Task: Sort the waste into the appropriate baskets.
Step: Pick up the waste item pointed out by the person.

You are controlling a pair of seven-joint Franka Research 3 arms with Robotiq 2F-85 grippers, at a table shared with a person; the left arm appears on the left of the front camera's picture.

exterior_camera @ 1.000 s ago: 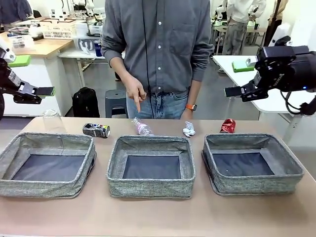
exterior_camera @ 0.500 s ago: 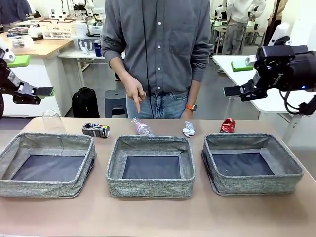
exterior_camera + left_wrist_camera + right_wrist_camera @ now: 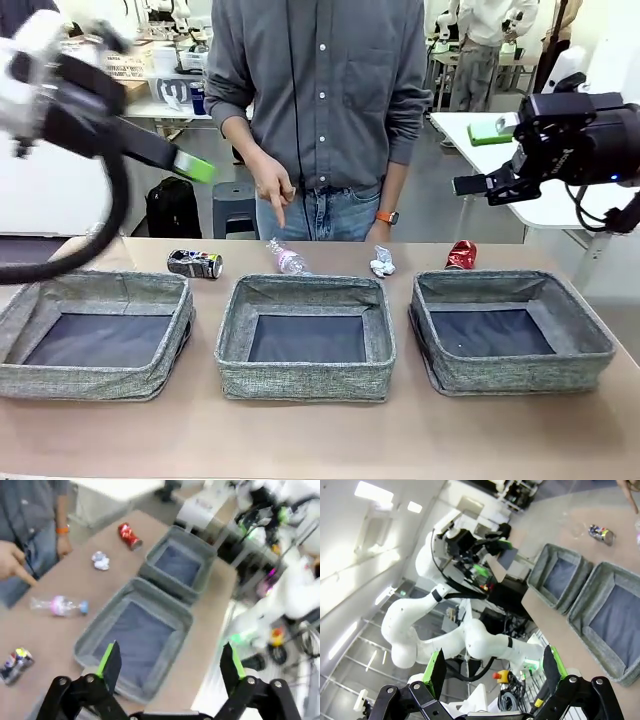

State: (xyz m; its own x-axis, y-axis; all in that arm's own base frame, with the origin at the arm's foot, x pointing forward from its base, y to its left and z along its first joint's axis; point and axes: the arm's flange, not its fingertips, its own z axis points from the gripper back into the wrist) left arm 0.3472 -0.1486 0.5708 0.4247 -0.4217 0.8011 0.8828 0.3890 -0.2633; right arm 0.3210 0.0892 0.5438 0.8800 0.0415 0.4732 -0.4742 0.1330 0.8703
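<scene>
Along the table's far edge lie a dark printed can (image 3: 195, 263), a clear bottle with a pink label (image 3: 288, 258), a white paper wad (image 3: 382, 263) and a crushed red can (image 3: 461, 255). Three grey baskets stand in a row: left (image 3: 100, 287), middle (image 3: 305, 290), right (image 3: 490, 283). My left gripper (image 3: 190, 165) is blurred, high above the left basket, and open (image 3: 170, 665); its wrist view looks down on the bottle (image 3: 57, 605), wad (image 3: 100, 560) and red can (image 3: 129, 535). My right gripper (image 3: 482, 158) hangs open (image 3: 495, 670) high above the right basket. Both hold nothing.
A person stands at the far side, one hand (image 3: 275, 190) pointing a finger down at the bottle. A clear cup (image 3: 103, 240) stands faintly at the far left corner. The table's front strip is bare. Side tables flank the table on both sides.
My left arm has swung fast from the far left edge toward the middle, and is blurred. The right arm, the person's hand and the waste have stayed put.
</scene>
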